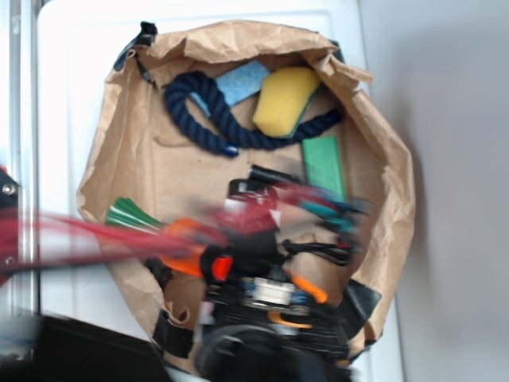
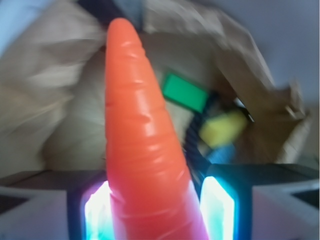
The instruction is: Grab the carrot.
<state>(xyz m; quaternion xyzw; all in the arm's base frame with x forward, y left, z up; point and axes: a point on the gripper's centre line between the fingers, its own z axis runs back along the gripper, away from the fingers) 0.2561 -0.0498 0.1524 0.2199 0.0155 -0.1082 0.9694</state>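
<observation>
In the exterior view you look down on a brown paper bag (image 1: 151,151) opened flat over a white worktop (image 1: 71,95); its crumpled rim stands up along the left, top and right edges, so your open room is the flat paper inside that rim; the barest patch lies at the centre-left, between the left rim and the rope. Going left to right: the carrot (image 1: 171,239) sits near the bag's lower left edge, its dark green leafy top fanned toward the left rim and its orange body running right into the gripper (image 1: 219,267), which is blurred there; toward the top edge a dark blue rope (image 1: 203,123) loops, touching a light blue sponge (image 1: 242,79) and a yellow sponge (image 1: 288,99); just below that, near the right rim, lies a flat green block (image 1: 324,165); grey floor (image 1: 453,159) shows beyond the worktop's right edge.

The wrist view gives you what the overhead blur hides: the jaws are pinching the carrot (image 2: 142,150) low on its orange body, one lit pad (image 2: 97,215) on each side, the tapered tip pointing away up the frame; you also see the green block (image 2: 186,91), rope (image 2: 192,135) and yellow sponge (image 2: 222,129) to the right of the carrot.
</observation>
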